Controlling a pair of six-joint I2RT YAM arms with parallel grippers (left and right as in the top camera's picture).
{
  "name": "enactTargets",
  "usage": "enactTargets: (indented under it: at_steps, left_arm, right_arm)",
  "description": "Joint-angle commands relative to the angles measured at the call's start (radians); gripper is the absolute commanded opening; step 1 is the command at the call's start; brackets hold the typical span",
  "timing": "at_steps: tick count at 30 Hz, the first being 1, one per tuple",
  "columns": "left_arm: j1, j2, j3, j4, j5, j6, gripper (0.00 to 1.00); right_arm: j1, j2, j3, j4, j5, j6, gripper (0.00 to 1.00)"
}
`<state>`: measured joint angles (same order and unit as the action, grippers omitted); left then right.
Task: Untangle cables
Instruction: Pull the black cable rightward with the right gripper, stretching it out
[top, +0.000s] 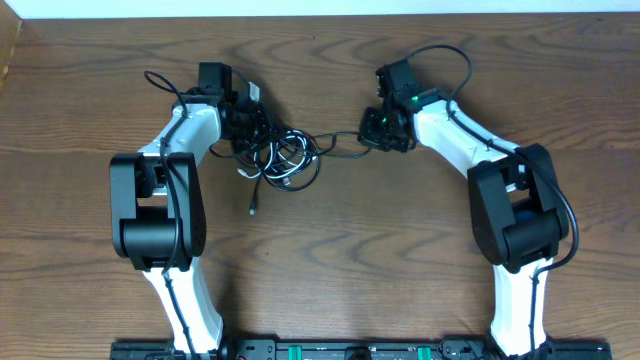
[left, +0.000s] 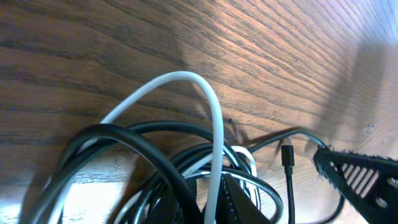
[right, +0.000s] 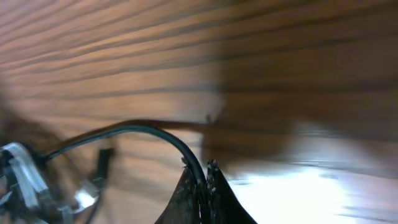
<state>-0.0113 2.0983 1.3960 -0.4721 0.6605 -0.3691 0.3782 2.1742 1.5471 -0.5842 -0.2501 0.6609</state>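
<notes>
Black and white cables — brown wood-grain table.

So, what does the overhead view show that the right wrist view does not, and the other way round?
Only the overhead view shows the whole tangle at the left end effector, and a loose plug trailing from it toward the robot. Only the right wrist view shows, up close, the right end effector shut on the black cable. Both show that cable running from the right end effector to the tangle, over the wooden table.
</notes>
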Motion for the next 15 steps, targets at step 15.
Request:
enactTargets:
  at_steps: [15]
  left_arm:
    - [0.008, 0.019, 0.002, -0.006, -0.017, 0.002, 0.17]
  right_arm:
    - [-0.299, 0.007, -0.005, -0.203, 0.235, -0.019, 0.01]
